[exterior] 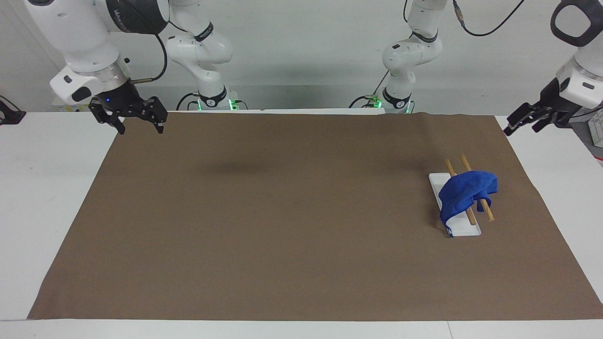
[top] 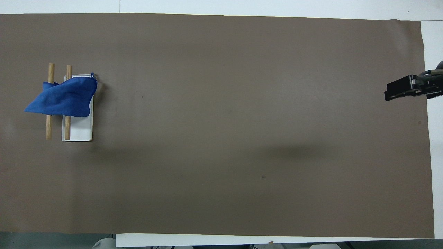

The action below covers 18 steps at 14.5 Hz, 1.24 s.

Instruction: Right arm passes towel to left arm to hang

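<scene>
A bright royal-blue soft cloth towel (exterior: 464, 192) (top: 64, 98) hangs rumpled, draped over two wooden rods (exterior: 485, 207) above a white tray (exterior: 466, 230).

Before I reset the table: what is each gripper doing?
Left gripper: open, empty, raised clear of the towel.
Right gripper: open, empty, waiting.
</scene>
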### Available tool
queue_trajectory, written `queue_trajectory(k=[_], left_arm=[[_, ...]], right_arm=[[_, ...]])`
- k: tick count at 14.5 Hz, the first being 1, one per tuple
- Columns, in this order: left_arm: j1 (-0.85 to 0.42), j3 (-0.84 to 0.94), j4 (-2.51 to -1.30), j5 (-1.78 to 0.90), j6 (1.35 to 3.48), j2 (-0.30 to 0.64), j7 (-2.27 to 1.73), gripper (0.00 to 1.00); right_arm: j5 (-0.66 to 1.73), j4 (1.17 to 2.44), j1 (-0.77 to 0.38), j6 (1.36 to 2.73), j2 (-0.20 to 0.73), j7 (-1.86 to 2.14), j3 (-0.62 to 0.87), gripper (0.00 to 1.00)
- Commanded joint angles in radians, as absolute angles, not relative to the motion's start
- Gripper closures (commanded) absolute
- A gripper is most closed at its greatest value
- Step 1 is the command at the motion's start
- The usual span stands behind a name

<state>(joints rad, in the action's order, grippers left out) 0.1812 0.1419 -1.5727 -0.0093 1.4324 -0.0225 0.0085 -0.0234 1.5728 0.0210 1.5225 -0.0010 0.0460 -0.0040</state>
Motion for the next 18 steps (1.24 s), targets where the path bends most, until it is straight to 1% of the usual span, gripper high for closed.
queue_trajectory(k=[1,3,7,11,14,18], left_arm=[[0.077,0.126,-1.525,0.04,1.323,0.009,-0.038,0.0],[0.009,0.097,-1.522,0.054,1.304,0.005,-0.046,0.0],[-0.037,-0.017,-1.532,-0.048,1.334,0.017,-0.04,0.0],[-0.04,-0.011,-1.534,-0.046,1.339,-0.001,-0.041,0.0],[-0.048,-0.009,-1.589,-0.041,1.365,-0.023,-0.041,0.0],[-0.048,0.043,-1.586,-0.014,1.373,-0.021,-0.043,0.0]], right_arm=[[-0.02,1.582,0.031,1.513,-0.014,0.044,0.003,0.0],[-0.02,1.582,0.031,1.511,-0.012,0.044,0.003,0.0],[-0.02,1.582,0.031,1.511,-0.014,0.044,0.003,0.0],[-0.02,1.582,0.031,1.511,-0.012,0.044,0.003,0.0],[-0.02,1.582,0.031,1.512,-0.012,0.044,0.003,0.0],[-0.02,1.582,0.031,1.511,-0.012,0.044,0.003,0.0]])
